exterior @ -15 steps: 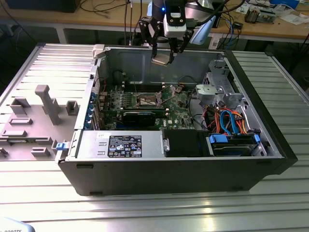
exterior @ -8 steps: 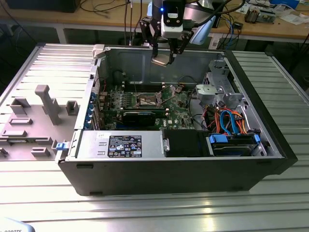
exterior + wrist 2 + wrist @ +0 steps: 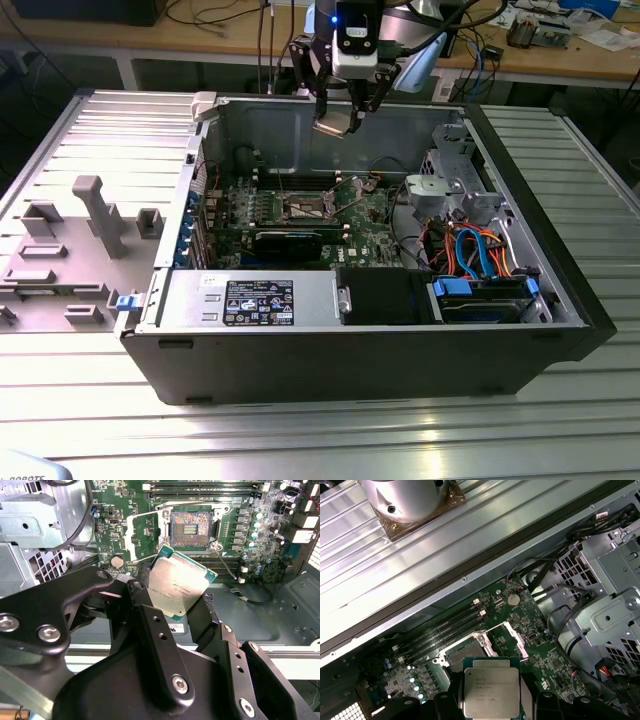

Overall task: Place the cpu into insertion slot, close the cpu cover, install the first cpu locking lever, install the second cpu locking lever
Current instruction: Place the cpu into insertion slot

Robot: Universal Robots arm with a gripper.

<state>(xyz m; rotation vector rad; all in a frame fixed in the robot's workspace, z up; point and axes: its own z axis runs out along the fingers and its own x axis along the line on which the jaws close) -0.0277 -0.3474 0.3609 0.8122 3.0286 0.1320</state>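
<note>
Exterior view: your end effector (image 3: 345, 112) is hovering over the open case (image 3: 350, 370), gripping the cpu (image 3: 334, 126) well above the slot (image 3: 305, 208).

Second wrist view: its fingers (image 3: 202, 612) are pinching the cpu's edges, and the chip is sitting skewed relative to the bare slot (image 3: 192, 527).

First wrist view: the cover (image 3: 517, 640) is standing open.

You are likely mid-placement; seating probably calls for squaring and lowering gently.

Ribbed metal counter (image 3: 320, 440) — glare along its near edge; wooden workbench (image 3: 120, 42) behind, strewn with cables (image 3: 215, 12).
</note>
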